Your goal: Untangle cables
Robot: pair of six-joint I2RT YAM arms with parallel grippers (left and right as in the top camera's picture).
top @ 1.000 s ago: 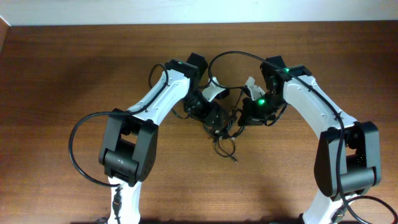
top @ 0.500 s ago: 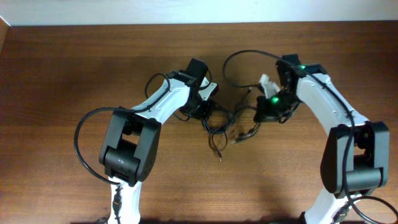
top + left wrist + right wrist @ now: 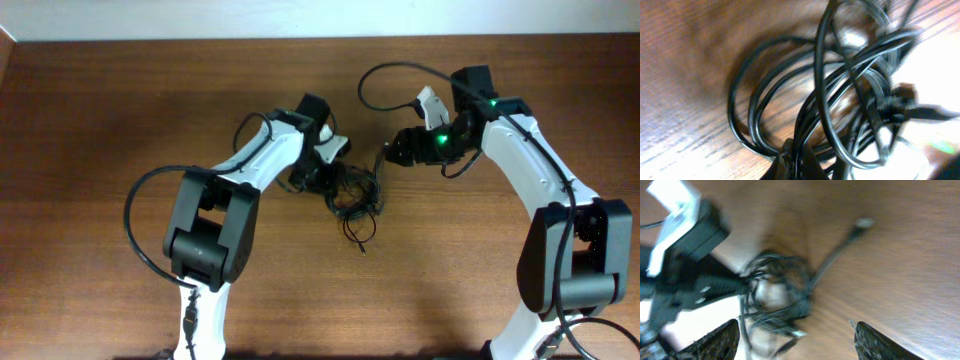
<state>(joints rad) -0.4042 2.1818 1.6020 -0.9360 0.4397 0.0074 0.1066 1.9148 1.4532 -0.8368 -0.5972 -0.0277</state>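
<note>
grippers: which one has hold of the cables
The left gripper: its jaws are shut on the cables at their left edge. The right gripper is open, empty and apart from them.

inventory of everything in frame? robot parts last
cables: one tangled bunch, count unclear, black, mid-table
table: 1, brown wood, under everything
arm wires: black loops, thicker than the cables, at each arm
left arm: 1, white and black, left side
right arm: 1, white and black, right side
left claw: 1, black, shut on the cables
right claw: 1, black, open, empty, near the bunch
</note>
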